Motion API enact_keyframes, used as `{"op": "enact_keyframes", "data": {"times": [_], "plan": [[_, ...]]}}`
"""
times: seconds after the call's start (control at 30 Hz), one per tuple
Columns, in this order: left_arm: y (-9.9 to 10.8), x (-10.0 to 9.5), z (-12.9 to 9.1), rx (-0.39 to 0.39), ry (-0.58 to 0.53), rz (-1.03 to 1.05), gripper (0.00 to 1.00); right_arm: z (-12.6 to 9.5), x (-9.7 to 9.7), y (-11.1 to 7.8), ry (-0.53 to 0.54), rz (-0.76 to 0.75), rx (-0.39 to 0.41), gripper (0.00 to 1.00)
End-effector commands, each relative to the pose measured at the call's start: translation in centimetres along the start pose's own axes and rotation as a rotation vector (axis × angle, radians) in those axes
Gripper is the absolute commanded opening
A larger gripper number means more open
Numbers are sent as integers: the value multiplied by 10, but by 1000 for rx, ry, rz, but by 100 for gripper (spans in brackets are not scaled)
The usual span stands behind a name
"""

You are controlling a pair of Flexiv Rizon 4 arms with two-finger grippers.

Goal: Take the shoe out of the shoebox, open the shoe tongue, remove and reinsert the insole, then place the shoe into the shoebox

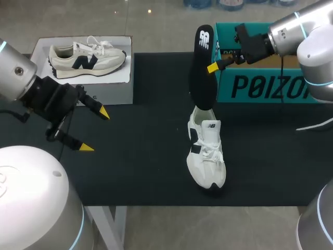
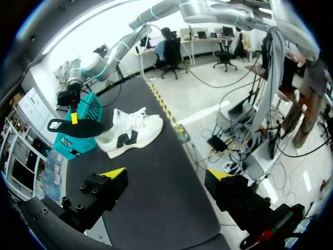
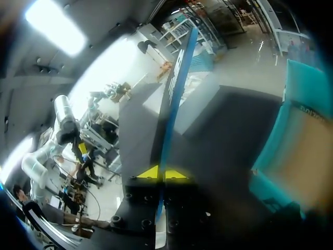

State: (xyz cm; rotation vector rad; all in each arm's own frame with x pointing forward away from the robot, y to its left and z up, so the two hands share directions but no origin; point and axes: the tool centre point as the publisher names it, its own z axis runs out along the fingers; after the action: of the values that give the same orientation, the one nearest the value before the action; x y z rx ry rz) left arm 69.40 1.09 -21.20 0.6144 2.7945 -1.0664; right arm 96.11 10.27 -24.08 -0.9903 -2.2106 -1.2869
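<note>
A white shoe (image 1: 206, 154) with dark accents lies on the black mat, toe toward the table's front edge. Above its heel hangs a black insole (image 1: 202, 67), held upright with its lower end just over the shoe's opening. My right gripper (image 1: 212, 67) is shut on the insole's edge; in the right wrist view the insole (image 3: 171, 99) runs edge-on out from between the yellow tips (image 3: 162, 173). The teal shoebox (image 1: 260, 67) stands behind it at the back right. My left gripper (image 1: 95, 130) is open over the mat's left side, far from the shoe (image 2: 132, 135).
A grey box (image 1: 104, 86) with a beige-and-navy shoe (image 1: 87, 57) on its lid stands at the back left. The black mat (image 1: 140, 156) covers the table between the left gripper and the white shoe.
</note>
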Motion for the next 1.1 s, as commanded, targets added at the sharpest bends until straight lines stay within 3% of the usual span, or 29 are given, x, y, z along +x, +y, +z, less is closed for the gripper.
{"op": "enact_keyframes", "data": {"times": [0.03, 0.33, 0.57, 1.1], "plan": [[0, 0, 0, -2, 2, 0, 100, 0, 0, 0, -2, 1, 2, 0], [0, 0, 0, -2, 2, 0, 100, -4, 4, -1, -25, -29, 7, 0], [0, 0, 0, -2, 2, 0, 100, -8, 11, -2, -83, -145, -55, 0], [0, 0, 0, -2, 2, 0, 100, 11, 8, -17, -82, -176, -70, 0]]}}
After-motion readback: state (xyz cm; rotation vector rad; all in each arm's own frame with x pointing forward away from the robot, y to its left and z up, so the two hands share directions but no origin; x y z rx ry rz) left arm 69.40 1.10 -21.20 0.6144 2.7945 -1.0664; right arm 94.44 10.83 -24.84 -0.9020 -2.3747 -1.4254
